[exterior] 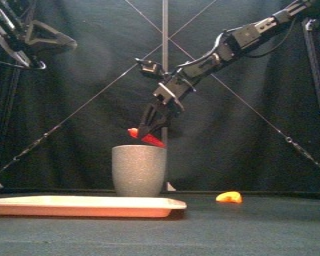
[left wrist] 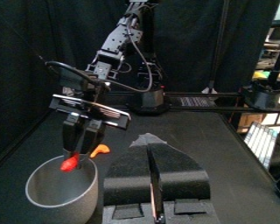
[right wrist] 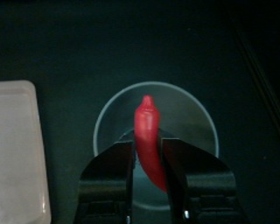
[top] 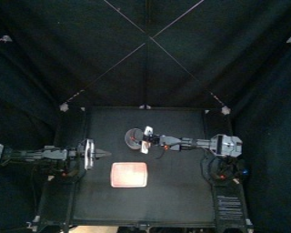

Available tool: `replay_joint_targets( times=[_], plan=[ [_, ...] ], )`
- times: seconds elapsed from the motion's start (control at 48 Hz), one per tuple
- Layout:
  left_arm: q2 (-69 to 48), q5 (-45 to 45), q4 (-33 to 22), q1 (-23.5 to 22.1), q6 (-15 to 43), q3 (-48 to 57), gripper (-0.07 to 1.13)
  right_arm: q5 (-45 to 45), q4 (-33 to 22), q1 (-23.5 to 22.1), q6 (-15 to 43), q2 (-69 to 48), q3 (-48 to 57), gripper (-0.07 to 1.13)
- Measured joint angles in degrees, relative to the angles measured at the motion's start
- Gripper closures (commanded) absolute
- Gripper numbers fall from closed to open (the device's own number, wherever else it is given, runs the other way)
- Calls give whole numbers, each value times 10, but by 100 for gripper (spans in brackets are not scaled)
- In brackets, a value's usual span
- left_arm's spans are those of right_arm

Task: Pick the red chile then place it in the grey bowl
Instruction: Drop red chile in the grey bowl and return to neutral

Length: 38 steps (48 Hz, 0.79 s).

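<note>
your right gripper (exterior: pixel 155 125) pinches the slim red toy chile (exterior: pixel 148 138) over the tall grey speckled cup (exterior: pixel 140 170); left gripper (top: pixel 87 153) rests at table's left, closed.

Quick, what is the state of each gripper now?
Left gripper: shut, holding nothing.
Right gripper: shut on the red chile, above the grey bowl.

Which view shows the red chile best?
Right wrist view: the red chile is large and central, above the grey bowl. Front view shows it small, partly hidden by the right gripper; left wrist view, only its tip; top view, barely.
</note>
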Motion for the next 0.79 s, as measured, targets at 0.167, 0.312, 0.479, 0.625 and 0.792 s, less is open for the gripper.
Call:
replay_joint_targets(
  times=[0.167, 0.312, 0.479, 0.625, 0.792],
  plan=[
    [0, 0, 0, 2, 0, 1, 108, -1, 1, -6, 4, 9, -12, 31],
    [0, 1, 0, 4, 0, 1, 108, -2, 3, -8, 4, 9, -11, 17],
    [0, 1, 0, 4, 0, 2, 108, -12, 2, -8, 4, -8, -9, 15],
    [0, 0, 0, 5, 0, 2, 108, -48, 7, -11, 4, -89, 39, 15],
    [0, 1, 0, 4, 0, 2, 108, -136, 28, -9, 2, -226, 148, 15]
  ],
)
